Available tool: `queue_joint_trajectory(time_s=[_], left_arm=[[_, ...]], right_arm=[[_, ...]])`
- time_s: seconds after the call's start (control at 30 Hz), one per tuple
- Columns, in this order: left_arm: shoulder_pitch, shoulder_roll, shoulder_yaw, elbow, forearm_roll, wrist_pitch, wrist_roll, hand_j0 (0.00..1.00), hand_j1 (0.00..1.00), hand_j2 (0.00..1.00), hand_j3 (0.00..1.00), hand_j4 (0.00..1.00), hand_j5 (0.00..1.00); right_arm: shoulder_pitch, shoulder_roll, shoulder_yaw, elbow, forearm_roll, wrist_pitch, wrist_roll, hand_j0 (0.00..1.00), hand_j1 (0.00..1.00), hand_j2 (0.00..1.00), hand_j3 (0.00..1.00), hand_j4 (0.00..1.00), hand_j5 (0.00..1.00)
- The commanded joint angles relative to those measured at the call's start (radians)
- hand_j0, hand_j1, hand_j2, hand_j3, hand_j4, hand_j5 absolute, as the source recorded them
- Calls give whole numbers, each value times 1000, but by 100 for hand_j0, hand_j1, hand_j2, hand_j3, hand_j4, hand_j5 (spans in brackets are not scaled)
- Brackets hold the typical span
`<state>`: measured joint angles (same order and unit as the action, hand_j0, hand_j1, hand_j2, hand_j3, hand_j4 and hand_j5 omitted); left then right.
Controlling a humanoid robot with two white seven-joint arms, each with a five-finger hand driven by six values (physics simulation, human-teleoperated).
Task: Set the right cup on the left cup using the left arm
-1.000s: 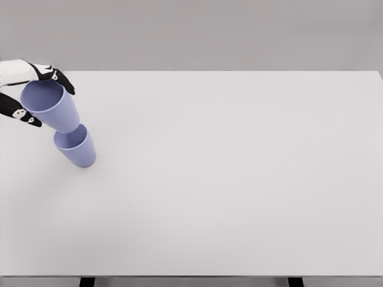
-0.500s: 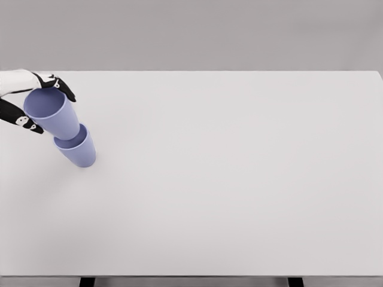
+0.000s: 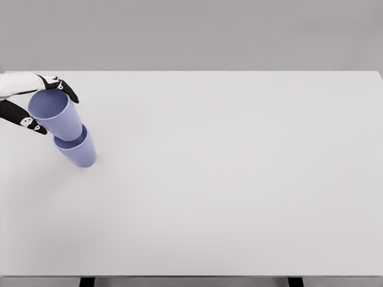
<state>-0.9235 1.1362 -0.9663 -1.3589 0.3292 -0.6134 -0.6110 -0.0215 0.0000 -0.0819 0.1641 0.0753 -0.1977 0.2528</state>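
Upper left of frame: left hand [image 3: 27,98] gripping lavender plastic cup [image 3: 55,113], base entering second lavender cup [image 3: 76,149] on white surface [image 3: 239,179]; tilted entry risks tipping lower cup.

A broad white table [image 3: 239,179] filled most of the head view, its top matte and uniformly lit. The far edge ran straight across the upper part of the frame, just below a plain grey wall [image 3: 209,33] that occupied the whole band above it. The wall carried no visible seam, window or fixture. The near edge of the table lay close to the bottom of the frame, and beneath it two short dark supports [image 3: 87,281] showed, one toward the left and one toward the right, against a grey strip. Lighting was soft and even, with only faint shading on the tabletop toward its left side.
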Motion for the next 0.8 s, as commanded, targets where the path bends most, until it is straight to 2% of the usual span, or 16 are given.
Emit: queue_joint_trajectory(time_s=[0.0,0.17,0.23,0.3,0.33,0.47,0.63,0.7,0.77], left_arm=[[0,-1,1,1,7,3,0,66,66,66,66,66,66],[14,-1,4,1,5,3,0,68,68,68,68,68,68],[14,-1,6,1,5,3,0,71,71,71,71,71,71],[14,-4,6,3,4,3,0,91,91,91,91,91,91],[14,-9,11,4,-4,3,0,94,94,94,94,94,94],[14,-26,14,18,-21,3,0,99,99,99,99,99,99],[14,-24,14,21,-19,3,0,100,100,100,100,100,100],[9,-9,21,8,1,3,0,100,100,100,100,100,100],[6,27,27,-25,82,3,0,100,100,100,100,100,100]], right_arm=[[0,0,1,0,0,0,0,100,100,100,100,100,100],[0,0,-1,0,0,0,0,100,100,100,100,100,100],[0,0,-1,0,0,0,0,100,100,100,100,100,100],[0,0,1,0,1,0,0,100,100,100,100,100,100],[0,0,1,0,1,0,0,100,100,100,100,100,100],[0,0,-1,0,0,0,0,100,100,100,100,100,100],[0,0,1,0,0,0,0,100,100,100,100,100,100],[0,0,1,0,1,0,0,100,100,100,100,100,100],[0,0,-1,0,0,0,0,100,100,100,100,100,100]])
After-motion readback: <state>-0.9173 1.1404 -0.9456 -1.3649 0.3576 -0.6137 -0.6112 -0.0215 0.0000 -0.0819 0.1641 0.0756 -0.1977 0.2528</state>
